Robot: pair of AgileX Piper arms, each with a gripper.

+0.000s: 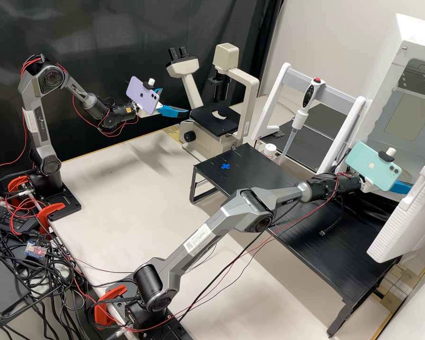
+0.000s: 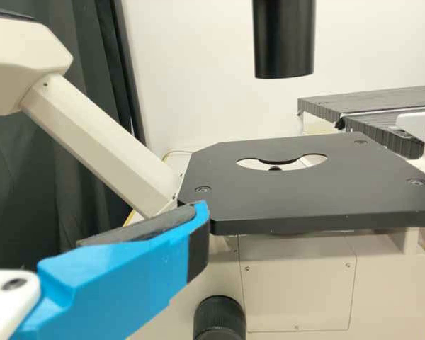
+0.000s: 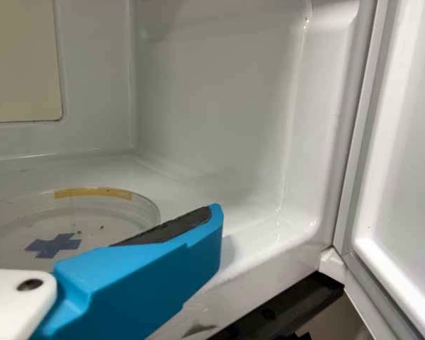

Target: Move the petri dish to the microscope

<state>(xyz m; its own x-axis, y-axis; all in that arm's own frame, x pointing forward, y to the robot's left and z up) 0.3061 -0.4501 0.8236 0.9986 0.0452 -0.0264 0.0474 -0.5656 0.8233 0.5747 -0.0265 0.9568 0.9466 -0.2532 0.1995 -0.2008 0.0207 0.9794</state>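
Nearest stands one long, low, black counter (image 1: 274,184), in front and to the right of the cream-coloured microscope (image 1: 245,82) in the high view. One blue cross-shaped mark (image 1: 225,166) is on the counter's end near the microscope.

Well apart from the microscope, past the counter's other end, the right end effector (image 1: 401,187) reaches into one white, boxy cabinet (image 1: 405,35) with its door open. It is open, one blue finger's dark pad bare. Near that finger, on the cabinet's floor, lies one round, shallow, clear dish (image 3: 147,204), apparently the petri dish. A yellow tape strip (image 3: 92,192) runs along part of its rim. A second blue cross (image 3: 53,245) shows around its middle, whether on or under it I cannot tell.

Farther off, just beside the microscope on its left, is the left end effector (image 1: 174,101), two blue fingers spread apart. One white pipette (image 1: 299,118) and one small white-capped container (image 1: 269,149) stand to the microscope's right. The single flat black stage (image 2: 304,191) has a round opening.
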